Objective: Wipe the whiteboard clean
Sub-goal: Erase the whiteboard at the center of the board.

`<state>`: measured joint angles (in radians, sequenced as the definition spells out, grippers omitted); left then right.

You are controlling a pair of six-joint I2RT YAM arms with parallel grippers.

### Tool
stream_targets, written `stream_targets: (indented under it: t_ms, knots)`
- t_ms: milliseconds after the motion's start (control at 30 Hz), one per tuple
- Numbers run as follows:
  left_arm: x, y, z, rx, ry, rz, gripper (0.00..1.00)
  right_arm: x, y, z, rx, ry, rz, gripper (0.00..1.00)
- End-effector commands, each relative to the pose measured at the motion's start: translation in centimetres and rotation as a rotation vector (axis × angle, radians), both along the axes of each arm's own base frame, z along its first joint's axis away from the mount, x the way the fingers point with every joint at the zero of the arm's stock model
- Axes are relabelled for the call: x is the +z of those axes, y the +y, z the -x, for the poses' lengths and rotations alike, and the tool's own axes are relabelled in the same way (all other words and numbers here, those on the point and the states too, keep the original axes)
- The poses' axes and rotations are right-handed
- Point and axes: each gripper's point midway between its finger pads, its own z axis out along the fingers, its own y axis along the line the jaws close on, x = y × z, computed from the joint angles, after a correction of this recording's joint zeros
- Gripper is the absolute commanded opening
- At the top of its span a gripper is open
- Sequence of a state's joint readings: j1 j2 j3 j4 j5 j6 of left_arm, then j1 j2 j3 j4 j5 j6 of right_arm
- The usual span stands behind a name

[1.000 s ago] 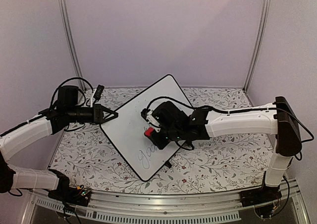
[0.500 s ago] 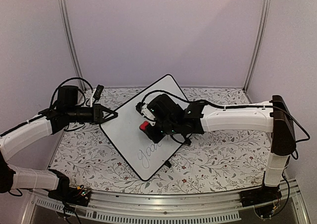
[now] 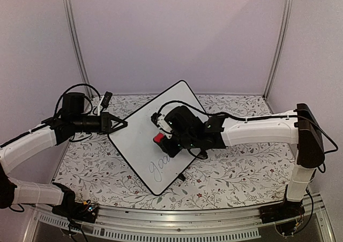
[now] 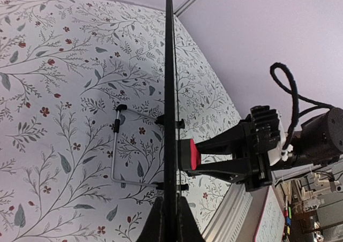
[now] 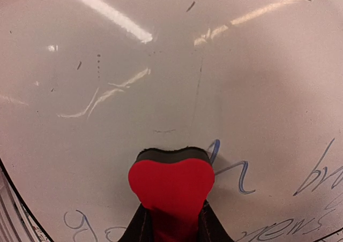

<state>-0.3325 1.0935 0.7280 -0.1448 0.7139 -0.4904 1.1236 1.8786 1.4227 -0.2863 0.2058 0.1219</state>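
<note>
Whiteboard (image 3: pixel 136 135) bears writing (image 3: pixel 159 168) toward its near corner, below the eraser (image 3: pixel 159 139); right gripper (image 3: pixel 162 142) clenches that eraser. Left gripper (image 3: pixel 122 123) pinches its left edge.

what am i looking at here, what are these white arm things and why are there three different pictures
These are two robot arms bolted at the near edge of a table with a flowery cloth on it. The wide picture comes from a fixed camera above and behind the arms. The other two come from a small camera on each wrist, looking along that arm's jaws.

The left arm has its jaws shut on the edge of the whiteboard, probably to steady it, so its wrist view sees the board edge-on. The right arm holds a red eraser in its jaws, against the board's face. Some handwriting near the board's lower end is not yet wiped.
</note>
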Motion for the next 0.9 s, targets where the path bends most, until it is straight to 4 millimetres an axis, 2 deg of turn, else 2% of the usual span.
stream_targets:
  t_ms: [0,200,633,867]
  knots:
    - [0.2,-0.6,0.7,-0.055,-0.022,0.015,0.00,-3.4,-2.8,0.5,-0.042,0.068,0.067,0.00]
    - [0.2,-0.7,0.7,-0.054,-0.022,0.015,0.00,-3.5,-3.4,0.9,-0.048,0.079,0.059,0.00]
    - [0.3,-0.6,0.7,-0.052,-0.024,0.015,0.00,-5.0,-4.5,2.1,-0.055,0.115,0.072,0.00]
    - [0.2,-0.6,0.7,-0.052,-0.022,0.014,0.00,-3.9,-3.7,1.2,-0.062,0.079,0.060,0.00]
